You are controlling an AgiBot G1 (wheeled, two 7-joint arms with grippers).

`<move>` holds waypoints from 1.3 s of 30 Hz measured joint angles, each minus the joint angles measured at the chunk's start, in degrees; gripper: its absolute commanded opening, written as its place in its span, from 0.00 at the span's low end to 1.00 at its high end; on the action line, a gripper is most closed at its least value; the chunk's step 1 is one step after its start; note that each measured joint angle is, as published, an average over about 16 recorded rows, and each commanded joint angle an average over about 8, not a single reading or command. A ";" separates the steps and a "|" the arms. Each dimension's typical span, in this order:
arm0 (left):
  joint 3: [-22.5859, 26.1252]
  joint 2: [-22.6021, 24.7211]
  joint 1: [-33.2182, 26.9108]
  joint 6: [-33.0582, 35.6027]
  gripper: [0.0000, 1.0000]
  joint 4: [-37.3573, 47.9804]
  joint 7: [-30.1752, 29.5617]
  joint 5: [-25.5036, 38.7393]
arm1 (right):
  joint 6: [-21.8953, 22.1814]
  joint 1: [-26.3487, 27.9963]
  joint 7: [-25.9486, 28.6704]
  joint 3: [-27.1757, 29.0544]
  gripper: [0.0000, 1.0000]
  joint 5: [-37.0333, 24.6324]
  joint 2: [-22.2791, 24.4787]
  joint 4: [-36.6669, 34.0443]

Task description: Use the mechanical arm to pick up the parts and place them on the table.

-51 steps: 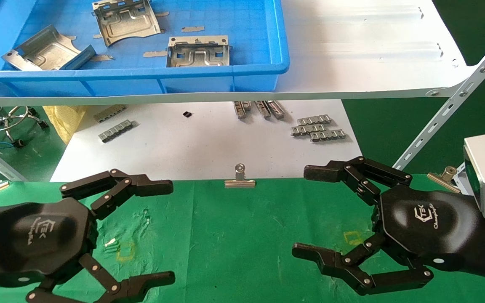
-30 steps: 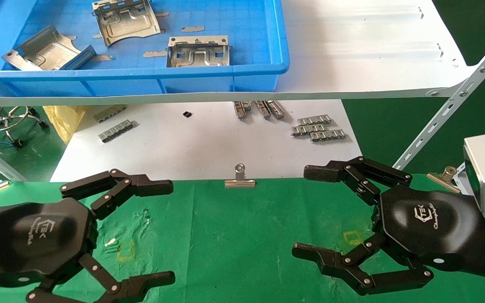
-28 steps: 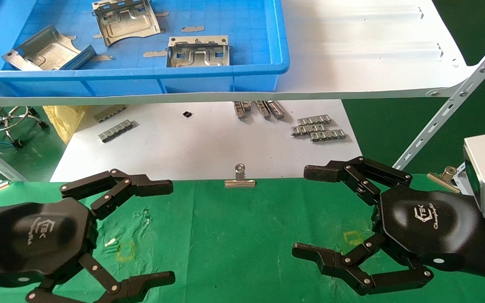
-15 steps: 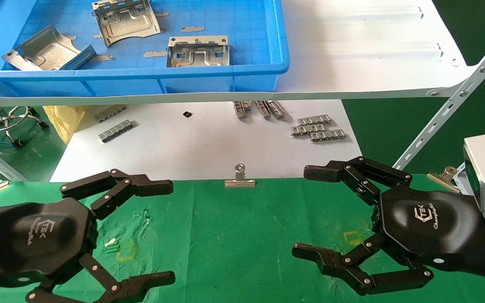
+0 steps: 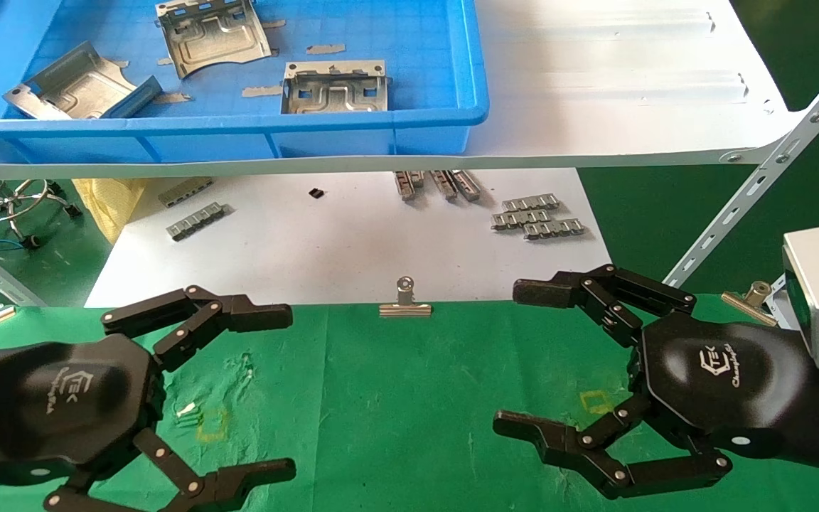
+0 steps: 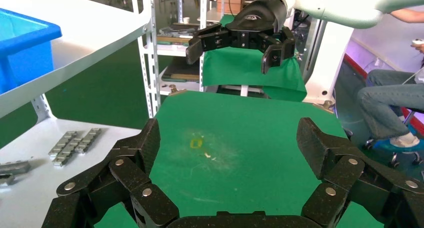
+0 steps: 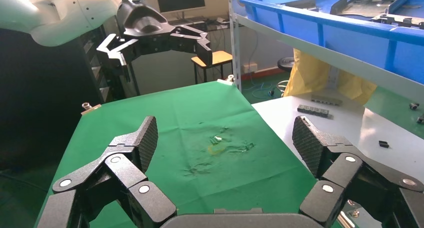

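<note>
Three silvery stamped parts lie in a blue bin on the white shelf: one at the left, one at the back, one near the front wall. The green table lies below, bare between the arms. My left gripper hovers over the table's left side, open and empty. My right gripper hovers over the right side, open and empty. In the left wrist view my left gripper is wide open over the cloth, and so is my right gripper in the right wrist view.
The white shelf overhangs a white sheet with several small ridged strips. A binder clip sits at the cloth's far edge, another at the right. A slanted shelf brace stands right.
</note>
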 measured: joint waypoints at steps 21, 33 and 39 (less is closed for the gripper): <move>0.00 0.00 0.00 0.00 1.00 0.00 0.00 0.00 | 0.00 0.00 0.00 0.00 0.00 0.00 0.00 0.00; 0.00 0.00 0.00 0.00 1.00 0.00 0.00 0.00 | 0.00 0.00 0.00 0.00 0.00 0.00 0.00 0.00; 0.00 0.00 0.01 0.00 1.00 -0.01 0.00 0.00 | 0.00 0.00 0.00 0.00 0.00 0.00 0.00 0.00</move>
